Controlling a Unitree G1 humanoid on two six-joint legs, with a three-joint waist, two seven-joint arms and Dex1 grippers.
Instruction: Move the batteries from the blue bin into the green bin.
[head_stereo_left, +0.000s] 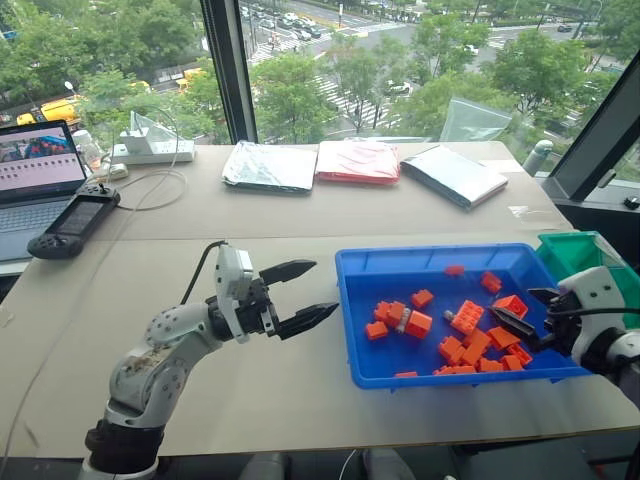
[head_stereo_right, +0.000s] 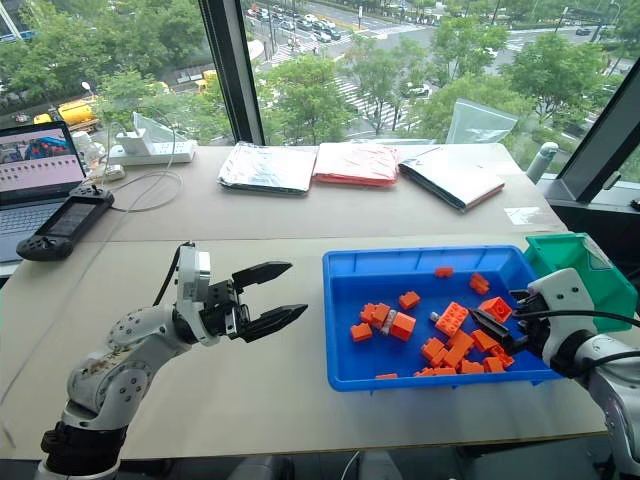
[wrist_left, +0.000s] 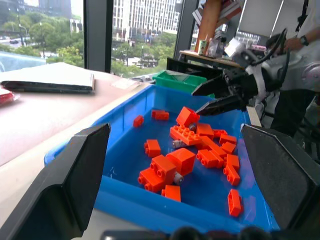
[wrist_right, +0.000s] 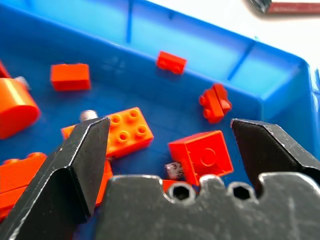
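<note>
The blue bin (head_stereo_left: 440, 251) sits on the table at the right, scattered with orange bricks (head_stereo_left: 466, 317). Three grey batteries lie among them: one (head_stereo_left: 403, 320) wedged between bricks near the middle, another (head_stereo_left: 449, 315) beside a larger brick. The green bin (head_stereo_left: 570, 255) stands against the blue bin's far right corner. My right gripper (head_stereo_left: 515, 305) hangs open low over the right part of the blue bin, with bricks and a battery end (wrist_right: 173, 170) below its fingers. My left gripper (head_stereo_left: 326, 287) is open and empty, held above the table just left of the blue bin and pointing at it.
At the table's far left are a laptop (head_stereo_left: 35, 175), a black handheld console (head_stereo_left: 75, 220) and a power strip (head_stereo_left: 150, 150) with cables. Foil packets (head_stereo_left: 270, 165) and a red one (head_stereo_left: 357, 160) lie at the back by the window. A person (wrist_left: 300, 40) stands beyond the green bin.
</note>
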